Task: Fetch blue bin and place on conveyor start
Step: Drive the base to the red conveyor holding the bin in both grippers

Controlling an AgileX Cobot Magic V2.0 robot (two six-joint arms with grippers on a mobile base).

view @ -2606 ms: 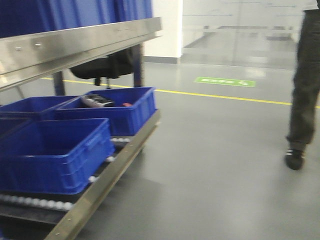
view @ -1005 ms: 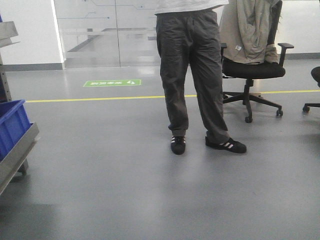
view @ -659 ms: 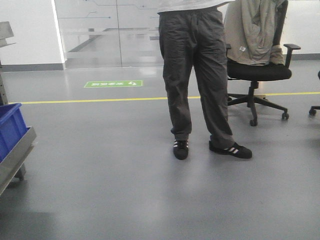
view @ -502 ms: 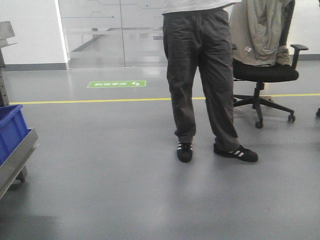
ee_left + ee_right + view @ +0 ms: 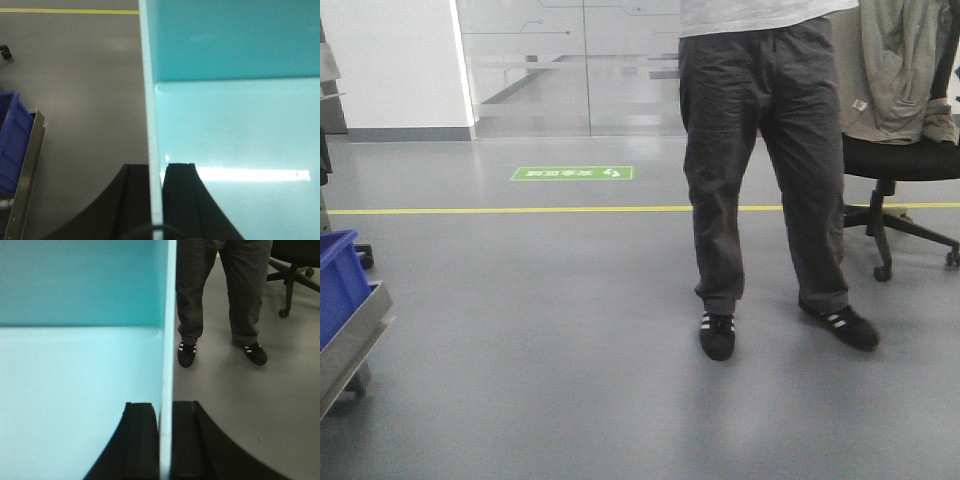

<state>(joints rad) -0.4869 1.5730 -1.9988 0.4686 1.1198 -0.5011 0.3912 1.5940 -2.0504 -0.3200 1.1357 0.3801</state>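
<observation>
You carry the blue bin [image 5: 235,130] between both arms, its span running left to right. No conveyor start in view; a person [image 5: 770,170] stands ahead. Left gripper [image 5: 157,170] is nipped tight on its left wall, right gripper [image 5: 165,407] on its right.

Floor: smooth grey sealed floor [image 5: 570,340], even, with a dull sheen that brightens toward the far side. A thin yellow painted line [image 5: 520,210] runs left to right across it; a green rectangular floor marking [image 5: 572,173] lies just beyond the line.

Far boundary: white wall [image 5: 390,60] at far left with dark skirting [image 5: 405,133]; a frosted glass partition [image 5: 570,60] adjoins it to the right.

Furniture: black swivel office chair [image 5: 905,165] at far right, a pale jacket [image 5: 900,60] draped over its back. At near left, a steel shelf rail [image 5: 355,335] carries a dark royal-blue plastic crate [image 5: 338,285].

A person in dark grey trousers [image 5: 760,150] stands right of centre.
</observation>
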